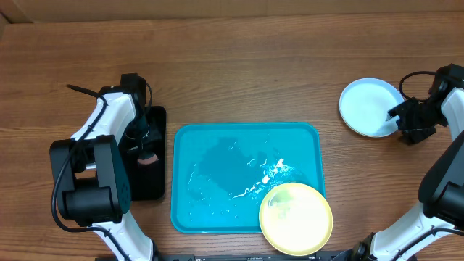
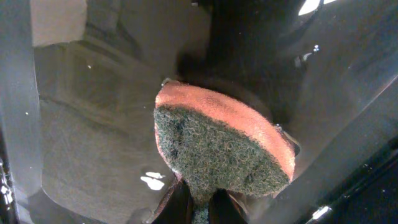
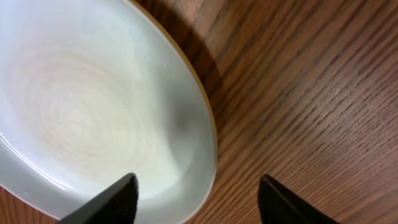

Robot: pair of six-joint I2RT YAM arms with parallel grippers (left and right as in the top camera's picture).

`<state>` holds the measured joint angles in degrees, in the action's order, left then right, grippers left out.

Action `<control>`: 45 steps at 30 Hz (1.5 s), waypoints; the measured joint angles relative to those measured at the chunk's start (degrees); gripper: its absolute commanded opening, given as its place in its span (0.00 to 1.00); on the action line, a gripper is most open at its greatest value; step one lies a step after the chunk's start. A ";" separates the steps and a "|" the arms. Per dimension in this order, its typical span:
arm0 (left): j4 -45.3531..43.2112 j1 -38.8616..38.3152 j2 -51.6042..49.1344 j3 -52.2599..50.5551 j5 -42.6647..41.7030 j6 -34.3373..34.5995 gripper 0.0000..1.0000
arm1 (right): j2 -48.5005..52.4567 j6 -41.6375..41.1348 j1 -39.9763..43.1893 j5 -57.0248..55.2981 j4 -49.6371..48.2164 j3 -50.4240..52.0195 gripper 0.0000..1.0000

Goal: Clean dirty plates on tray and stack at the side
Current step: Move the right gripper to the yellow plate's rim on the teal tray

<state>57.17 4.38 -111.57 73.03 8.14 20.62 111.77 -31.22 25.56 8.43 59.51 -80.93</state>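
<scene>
Overhead: tray (image 1: 217, 138) sits mid-surface (image 1: 254, 65), long axis left-right in the picture, square to the near edge. Turquoise plastic with rounded corners and a raised rim. The floor is wet, with white streaks right of centre.

Yellow plate (image 1: 296, 219) is on the tray's near-right corner. It is round and shallow, overhangs the rim on the near and right sides, and looks slightly tipped. The rest of the tray floor is open.

Blue plate (image 1: 366, 105) is off the tray, on the wood at far right, well apart from it. It has a pale blue rim and white centre and lies flat. Can't tell if anything is stacked under it.

Right fingers (image 1: 397, 119) are at that plate's right edge. Right wrist view shows them spread wide and released, one over the plate's inside and one over bare wood, with the rim between them and no visible contact. The wood grain is clear and there is free room to the right.

Left fingers (image 1: 145, 147) are clenched on a sponge (image 2: 217, 143) that has a salmon foam layer and a dark green scouring face toward the camera. It hangs over the glossy black tray (image 1: 156, 181), just left of the tray with a narrow gap between them.
</scene>
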 measured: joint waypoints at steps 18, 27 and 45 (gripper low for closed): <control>0.00 0.00 0.00 0.00 0.02 -1.53 0.04 | -8.41 9.20 -15.02 -1.33 20.57 -23.37 0.57; -0.33 0.00 0.00 0.00 0.02 -1.57 0.04 | -15.21 0.87 -30.71 -8.48 36.89 -23.96 0.56; -1.25 0.00 0.00 -0.11 -0.02 -1.73 0.04 | -20.31 -0.57 -33.18 -8.04 25.81 6.58 0.68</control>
<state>55.92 4.38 -111.57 72.93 8.12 18.90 91.46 -31.79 -7.62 0.38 85.32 -74.35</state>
